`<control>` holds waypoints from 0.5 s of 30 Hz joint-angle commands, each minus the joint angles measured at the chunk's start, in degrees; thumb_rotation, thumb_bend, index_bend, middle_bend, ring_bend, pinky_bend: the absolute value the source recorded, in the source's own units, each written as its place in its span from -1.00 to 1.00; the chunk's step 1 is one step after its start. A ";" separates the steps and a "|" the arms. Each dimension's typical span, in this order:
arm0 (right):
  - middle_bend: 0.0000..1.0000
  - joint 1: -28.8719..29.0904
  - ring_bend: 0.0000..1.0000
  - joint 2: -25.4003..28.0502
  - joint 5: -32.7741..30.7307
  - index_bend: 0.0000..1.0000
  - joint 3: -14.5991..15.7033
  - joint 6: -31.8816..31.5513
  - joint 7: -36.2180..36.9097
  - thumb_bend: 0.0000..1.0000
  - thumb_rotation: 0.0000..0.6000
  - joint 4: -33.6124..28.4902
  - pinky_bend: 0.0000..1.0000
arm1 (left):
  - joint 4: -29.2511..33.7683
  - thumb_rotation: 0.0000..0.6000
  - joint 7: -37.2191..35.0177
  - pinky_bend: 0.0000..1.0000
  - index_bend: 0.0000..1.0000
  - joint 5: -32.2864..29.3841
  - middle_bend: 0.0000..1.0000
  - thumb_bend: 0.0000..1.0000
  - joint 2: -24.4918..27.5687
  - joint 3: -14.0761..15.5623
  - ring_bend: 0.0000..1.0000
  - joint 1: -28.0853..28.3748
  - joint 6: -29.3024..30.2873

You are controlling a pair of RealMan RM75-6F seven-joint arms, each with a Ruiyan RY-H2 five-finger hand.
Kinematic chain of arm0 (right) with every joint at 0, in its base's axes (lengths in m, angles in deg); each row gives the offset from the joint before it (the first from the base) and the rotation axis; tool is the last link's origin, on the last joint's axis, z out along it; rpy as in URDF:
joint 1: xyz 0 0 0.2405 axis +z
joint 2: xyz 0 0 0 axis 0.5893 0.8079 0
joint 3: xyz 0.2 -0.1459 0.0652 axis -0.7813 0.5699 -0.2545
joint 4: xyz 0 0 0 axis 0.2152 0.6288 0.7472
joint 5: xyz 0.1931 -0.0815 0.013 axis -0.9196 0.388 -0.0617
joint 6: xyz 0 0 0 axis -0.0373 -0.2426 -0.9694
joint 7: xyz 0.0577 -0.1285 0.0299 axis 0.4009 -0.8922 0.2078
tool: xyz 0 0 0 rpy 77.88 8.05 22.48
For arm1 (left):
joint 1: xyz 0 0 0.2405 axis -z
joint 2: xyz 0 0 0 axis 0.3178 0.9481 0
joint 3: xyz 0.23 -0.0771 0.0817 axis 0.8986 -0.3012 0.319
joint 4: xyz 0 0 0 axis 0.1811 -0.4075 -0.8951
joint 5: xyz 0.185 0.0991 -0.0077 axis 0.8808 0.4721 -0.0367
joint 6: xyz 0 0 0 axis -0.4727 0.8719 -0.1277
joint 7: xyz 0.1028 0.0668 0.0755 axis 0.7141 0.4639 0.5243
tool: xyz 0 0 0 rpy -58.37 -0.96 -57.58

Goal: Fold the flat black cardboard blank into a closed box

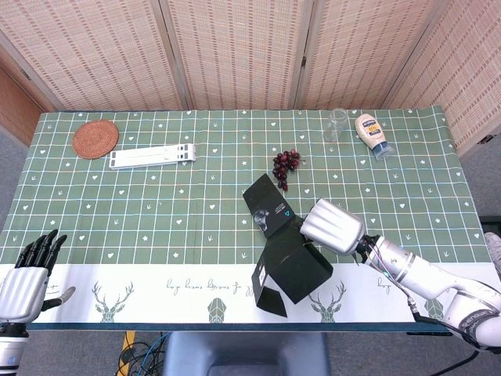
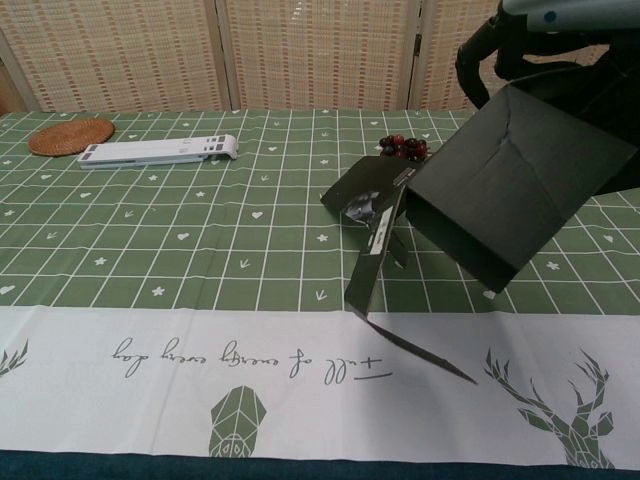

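Note:
My right hand (image 1: 333, 226) grips the partly folded black cardboard box (image 1: 291, 265) and holds it above the table's near edge, right of centre. In the chest view the box (image 2: 515, 190) hangs tilted with a closed side toward the camera, and the hand's dark fingers (image 2: 478, 62) curl over its top. Loose flaps trail from it: one printed flap (image 1: 266, 205) points toward the far side, another (image 2: 372, 262) hangs down to the cloth. My left hand (image 1: 25, 274) rests at the near left corner with fingers spread and holds nothing.
A bunch of dark red grapes (image 1: 285, 163) lies just beyond the box. A white folding stand (image 1: 152, 156) and a woven coaster (image 1: 95, 139) sit far left. A glass (image 1: 337, 124) and a mayonnaise bottle (image 1: 372, 134) are far right.

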 commanded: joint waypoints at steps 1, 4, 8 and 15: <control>0.71 1.19 0.79 -1.05 1.23 0.97 0.41 2.39 -2.82 0.60 1.00 -0.63 1.00 | -0.05 1.00 -0.20 -0.80 -1.00 0.21 -1.00 -0.71 -0.11 0.10 -0.97 0.08 -0.07; 0.71 2.40 0.77 -3.17 2.61 0.97 0.69 4.36 -4.99 0.60 1.00 0.73 1.00 | -0.14 1.00 -0.45 -0.80 -1.00 0.58 -1.00 -0.71 -0.21 0.22 -0.97 0.06 0.14; 0.71 4.14 0.76 -6.48 4.02 0.98 1.37 7.32 -6.91 0.60 1.00 3.00 1.00 | -0.26 1.00 -0.67 -0.80 -1.00 0.57 -1.00 -0.71 -0.27 0.35 -0.97 -0.03 0.18; 0.71 4.13 0.74 -7.69 4.99 0.98 -0.36 3.86 -10.25 0.58 1.00 5.25 1.00 | -0.34 1.00 -1.12 -0.80 -1.00 0.74 -1.00 -0.71 -0.14 0.48 -0.97 -0.38 0.79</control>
